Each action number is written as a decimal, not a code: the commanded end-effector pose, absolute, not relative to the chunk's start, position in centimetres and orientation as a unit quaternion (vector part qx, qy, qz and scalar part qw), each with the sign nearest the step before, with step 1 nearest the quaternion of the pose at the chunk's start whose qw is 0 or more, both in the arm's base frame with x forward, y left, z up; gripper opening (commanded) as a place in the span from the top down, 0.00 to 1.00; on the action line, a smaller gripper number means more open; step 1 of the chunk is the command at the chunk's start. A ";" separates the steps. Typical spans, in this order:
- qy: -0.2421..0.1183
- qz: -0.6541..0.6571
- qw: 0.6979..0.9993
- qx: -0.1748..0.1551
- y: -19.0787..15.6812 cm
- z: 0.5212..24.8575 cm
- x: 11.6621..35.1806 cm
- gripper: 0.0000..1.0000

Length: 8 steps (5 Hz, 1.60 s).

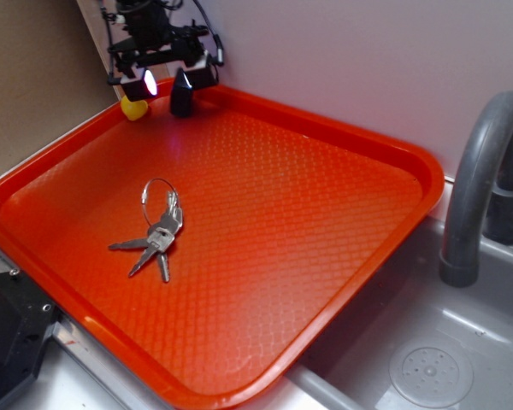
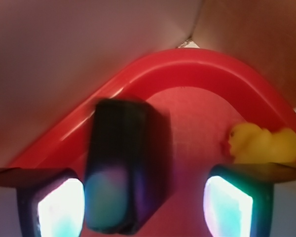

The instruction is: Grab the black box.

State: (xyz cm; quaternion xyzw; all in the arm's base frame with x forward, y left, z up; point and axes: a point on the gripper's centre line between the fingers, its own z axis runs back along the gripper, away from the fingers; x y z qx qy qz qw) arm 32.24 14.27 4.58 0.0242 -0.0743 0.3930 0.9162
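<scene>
Black box [image 2: 121,165] stands upright in the far corner of the orange tray [image 1: 342,256], near the yellow duck [image 2: 261,143]. To grip well: shift so the box sits midway between the pads, then descend and close squarely on its flat sides. Gripper [image 2: 143,202] is spread wide, holding nothing; box sits nearer one lit pad [image 2: 59,207], contact unclear.

Black box [image 2: 119,165] upright between the hand's [image 2: 143,207] glowing pads [image 2: 59,207] — yellow duck [image 2: 261,144] right, red tray [image 2: 197,66] behind.
</scene>
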 end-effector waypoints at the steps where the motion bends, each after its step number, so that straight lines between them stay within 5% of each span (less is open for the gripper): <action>1: -0.111 0.386 0.914 0.057 15.3 7.2 33.1 1.00; 3: -0.162 0.298 0.939 0.053 13.7 11.0 30.5 1.00; 5: -0.154 0.110 0.982 0.011 9.3 15.4 27.6 1.00; 6: -0.129 0.037 0.990 0.046 10.8 14.2 30.3 0.00; 7: -0.087 -0.039 0.992 0.088 13.0 11.1 33.9 0.00; 8: -0.076 0.003 0.993 0.089 15.3 9.4 34.2 0.00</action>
